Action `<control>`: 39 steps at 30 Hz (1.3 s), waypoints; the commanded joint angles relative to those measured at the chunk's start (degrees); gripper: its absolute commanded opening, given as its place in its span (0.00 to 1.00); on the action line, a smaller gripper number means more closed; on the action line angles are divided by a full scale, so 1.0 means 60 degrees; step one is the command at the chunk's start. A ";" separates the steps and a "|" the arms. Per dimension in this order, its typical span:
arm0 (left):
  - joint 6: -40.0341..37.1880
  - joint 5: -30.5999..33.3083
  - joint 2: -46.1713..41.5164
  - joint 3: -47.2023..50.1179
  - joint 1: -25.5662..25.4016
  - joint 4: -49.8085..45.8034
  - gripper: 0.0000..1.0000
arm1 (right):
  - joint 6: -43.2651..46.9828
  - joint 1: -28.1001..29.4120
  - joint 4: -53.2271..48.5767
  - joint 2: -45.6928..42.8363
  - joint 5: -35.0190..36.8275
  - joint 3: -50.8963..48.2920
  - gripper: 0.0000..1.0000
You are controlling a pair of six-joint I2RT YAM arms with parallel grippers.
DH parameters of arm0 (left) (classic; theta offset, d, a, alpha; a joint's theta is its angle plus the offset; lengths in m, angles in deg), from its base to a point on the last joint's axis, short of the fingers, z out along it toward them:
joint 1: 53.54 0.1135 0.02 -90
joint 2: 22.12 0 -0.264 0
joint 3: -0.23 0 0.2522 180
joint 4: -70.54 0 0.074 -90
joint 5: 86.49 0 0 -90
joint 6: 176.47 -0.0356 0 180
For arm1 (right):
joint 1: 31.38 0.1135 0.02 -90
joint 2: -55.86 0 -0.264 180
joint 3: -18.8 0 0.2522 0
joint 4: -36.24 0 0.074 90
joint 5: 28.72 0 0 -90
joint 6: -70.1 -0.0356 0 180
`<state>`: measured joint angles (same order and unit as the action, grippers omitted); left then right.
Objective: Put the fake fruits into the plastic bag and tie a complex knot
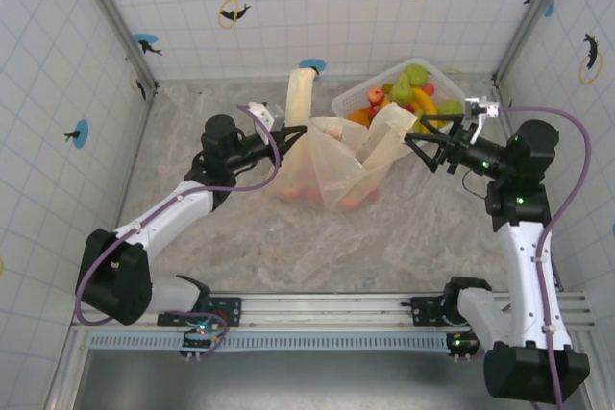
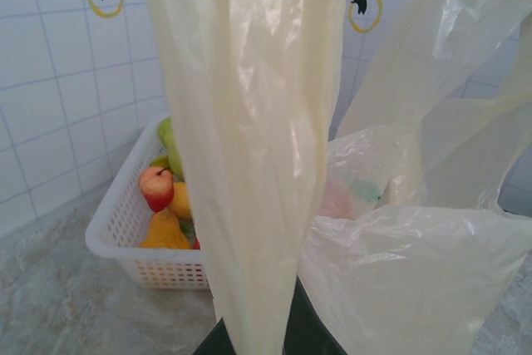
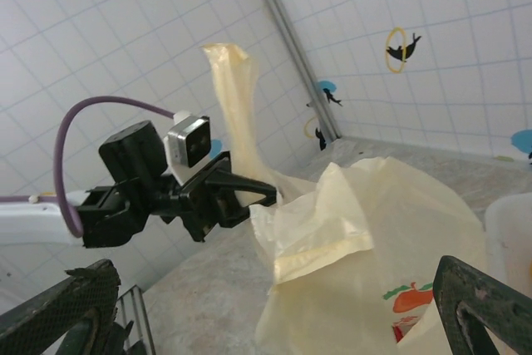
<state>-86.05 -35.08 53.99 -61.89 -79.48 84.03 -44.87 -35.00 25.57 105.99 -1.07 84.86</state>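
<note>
The cream-yellow plastic bag (image 1: 336, 168) stands mid-table, with red and orange fake fruits (image 1: 309, 191) showing through its base. My left gripper (image 1: 288, 137) is shut on the bag's left handle loop (image 1: 301, 93), which stands upright above it. In the left wrist view that loop (image 2: 249, 155) rises from my pinched jaws (image 2: 253, 345). My right gripper (image 1: 415, 141) is open just right of the slack right handle (image 1: 384, 136). In the right wrist view its fingers (image 3: 58, 309) are spread wide before the bag (image 3: 374, 280), and the left gripper (image 3: 249, 195) grips its loop (image 3: 229, 89).
A white lattice basket (image 1: 357, 95) holding more toy fruits (image 1: 413, 88) sits at the back right, just behind the bag and the right gripper. It also appears left of the loop in the left wrist view (image 2: 125, 234). Tiled walls enclose the table.
</note>
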 commanded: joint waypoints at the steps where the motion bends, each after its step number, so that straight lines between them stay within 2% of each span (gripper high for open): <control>1: 0.0122 -0.0318 0.0014 -0.0198 0.0071 -0.0101 0.00 | 0.0220 0.0325 0.0469 0.0420 -0.0469 -0.0024 0.99; 5: 0.0107 -0.0354 -0.0015 -0.0196 0.0058 -0.0118 0.00 | 0.1224 0.0983 -0.0615 0.1041 -0.0153 0.0538 0.95; 9: 0.0099 -0.0409 -0.0045 -0.0212 0.0053 -0.0157 0.00 | 0.1276 0.1399 -0.0546 0.1498 -0.0126 0.0801 0.88; 14: 0.0069 -0.0309 -0.0044 -0.0303 0.0111 -0.0392 0.00 | 0.1120 0.1867 -0.0324 0.1701 -0.0142 0.1126 0.59; 15: 0.0094 -0.0307 -0.0058 -0.0332 0.0130 -0.0455 0.01 | 0.1070 0.1976 -0.0276 0.1708 -0.0093 0.1250 0.50; 18: 0.0137 -0.0296 -0.0192 -0.0429 0.0242 -0.0630 0.13 | 0.0932 0.2258 -0.0058 0.1742 0.0018 0.1654 0.31; 22: 0.0039 -0.0148 -0.0566 -0.0537 0.0480 -0.1180 0.28 | 0.0469 0.2536 0.0525 0.1939 0.0158 0.2062 0.18; 29: -0.0871 0.0543 -0.1853 -0.0931 0.0814 -0.3150 0.57 | -0.0085 0.2785 0.1318 0.2395 0.0625 0.2322 0.21; 32: -0.1274 0.1137 -0.2625 -0.1026 0.0852 -0.3956 0.68 | -0.0354 0.2800 0.1686 0.2496 0.0791 0.2371 0.27; 36: -0.1376 0.1258 -0.3454 -0.1205 0.0852 -0.4637 0.72 | -0.0529 0.2814 0.1754 0.2626 0.1000 0.2606 0.28; 39: -0.0998 0.0065 -0.3492 -0.1543 0.0720 -0.4535 0.71 | -0.0799 0.2833 0.1951 0.2689 0.1016 0.2822 0.32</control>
<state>-92.28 -30.32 33.19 -68.60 -74.78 59.57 -47.67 -18.39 32.63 121.77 4.31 98.17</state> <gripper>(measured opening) 0.714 0.313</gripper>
